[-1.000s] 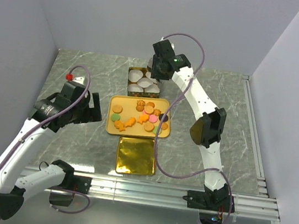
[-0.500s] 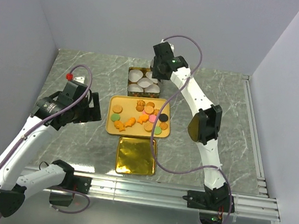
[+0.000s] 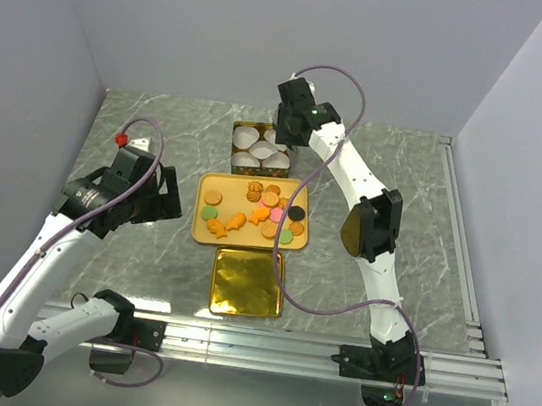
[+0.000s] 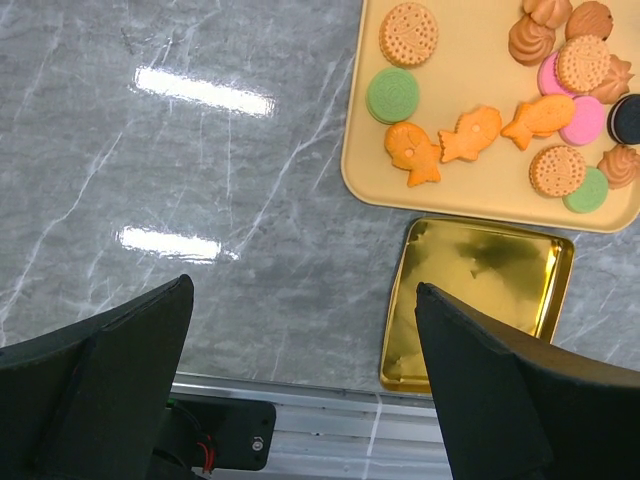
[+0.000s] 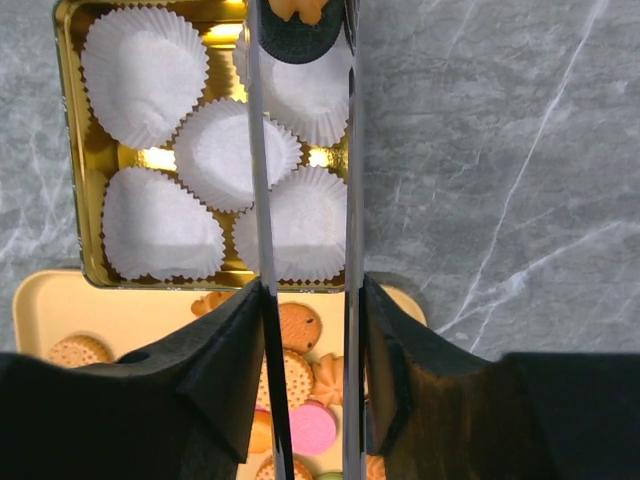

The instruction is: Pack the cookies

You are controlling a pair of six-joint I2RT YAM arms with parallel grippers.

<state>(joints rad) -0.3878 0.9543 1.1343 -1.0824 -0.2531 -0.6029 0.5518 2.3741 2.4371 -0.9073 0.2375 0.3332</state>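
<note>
R: right fingers (image 5: 256,180) clamped on 1 orange cookie (image 5: 297,8), poised over paper cup (image 5: 305,95) in tin (image 5: 68,150) for release | L: left fingers (image 4: 110,380) apart, empty, over bench (image 4: 200,200) | remaining cookies (image 4: 472,133) on tray (image 4: 470,195)

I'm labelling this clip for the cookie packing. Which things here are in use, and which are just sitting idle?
In use: cookies, tray, gold tin, paper cups, right gripper holding an orange cookie.
Idle: gold lid, open left gripper over the table.
</note>
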